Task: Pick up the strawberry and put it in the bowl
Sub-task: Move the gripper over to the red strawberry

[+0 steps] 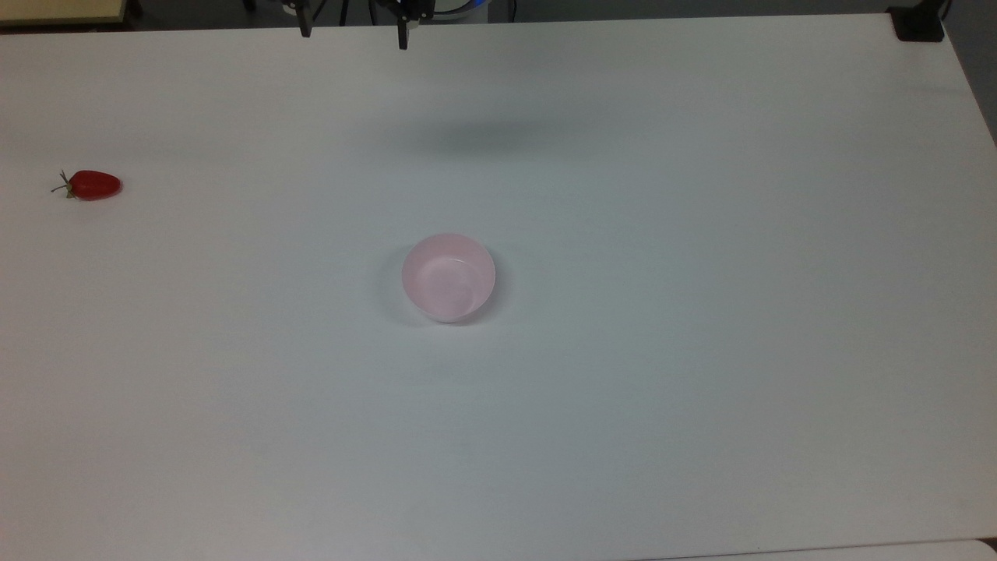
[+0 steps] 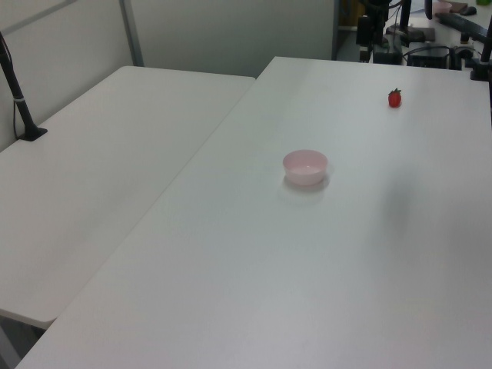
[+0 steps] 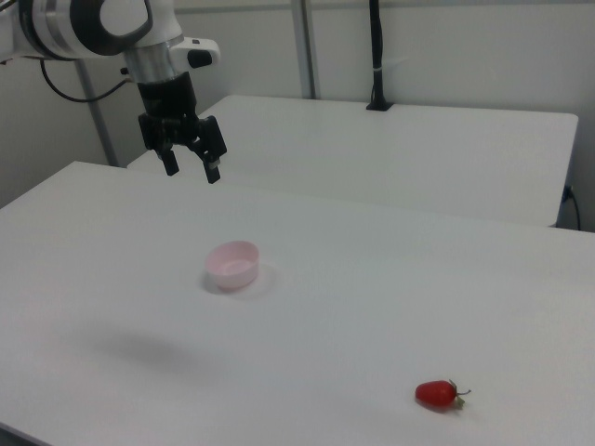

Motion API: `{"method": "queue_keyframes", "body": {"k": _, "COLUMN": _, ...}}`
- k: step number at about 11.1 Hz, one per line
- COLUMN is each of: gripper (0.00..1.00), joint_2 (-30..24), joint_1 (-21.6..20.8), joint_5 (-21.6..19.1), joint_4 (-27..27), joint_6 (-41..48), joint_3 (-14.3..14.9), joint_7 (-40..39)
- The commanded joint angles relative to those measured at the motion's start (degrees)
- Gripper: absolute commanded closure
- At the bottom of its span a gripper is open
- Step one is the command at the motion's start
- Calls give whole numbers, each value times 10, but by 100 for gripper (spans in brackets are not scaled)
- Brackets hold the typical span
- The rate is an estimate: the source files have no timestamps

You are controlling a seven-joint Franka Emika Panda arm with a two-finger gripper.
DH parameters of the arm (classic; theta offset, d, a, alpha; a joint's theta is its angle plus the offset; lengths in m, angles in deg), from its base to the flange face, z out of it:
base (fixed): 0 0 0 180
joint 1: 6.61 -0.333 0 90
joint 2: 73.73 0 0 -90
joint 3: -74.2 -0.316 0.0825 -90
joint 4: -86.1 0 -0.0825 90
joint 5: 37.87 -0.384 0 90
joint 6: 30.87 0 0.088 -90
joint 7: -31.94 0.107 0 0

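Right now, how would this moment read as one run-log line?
gripper: open, raised, holding nothing | strawberry: lying on table, far from bowl | bowl: upright, nothing inside | pickup: not begun

Bright, even overhead light; a soft blurred shadow falls on the white table [image 1: 701,389], no glare.

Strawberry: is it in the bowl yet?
No, the strawberry lies on the table far toward the top view's left of the empty bowl.

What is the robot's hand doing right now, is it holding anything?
Hand: open and empty, up in the air above the table; the strawberry lies far from it.
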Motion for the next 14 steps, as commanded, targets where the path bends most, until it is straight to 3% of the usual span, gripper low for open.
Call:
{"method": "queue_keyframes", "body": {"k": 1, "gripper": 0, "joint_2": -3, "joint_1": 12, "joint_5": -7, "joint_4": -13, "joint_6": -2, "joint_3": 17, "joint_7": 3}}
{"method": "queue_keyframes", "body": {"k": 8, "gripper": 0, "joint_2": 1, "joint_1": 10, "joint_5": -4, "joint_4": -13, "joint_6": -3, "joint_3": 16, "joint_7": 1}}
{"method": "queue_keyframes", "body": {"k": 14, "gripper": 0, "joint_2": 23, "joint_1": 125, "joint_5": -10, "joint_4": -14, "joint_6": -19, "joint_3": 17, "joint_7": 1}}
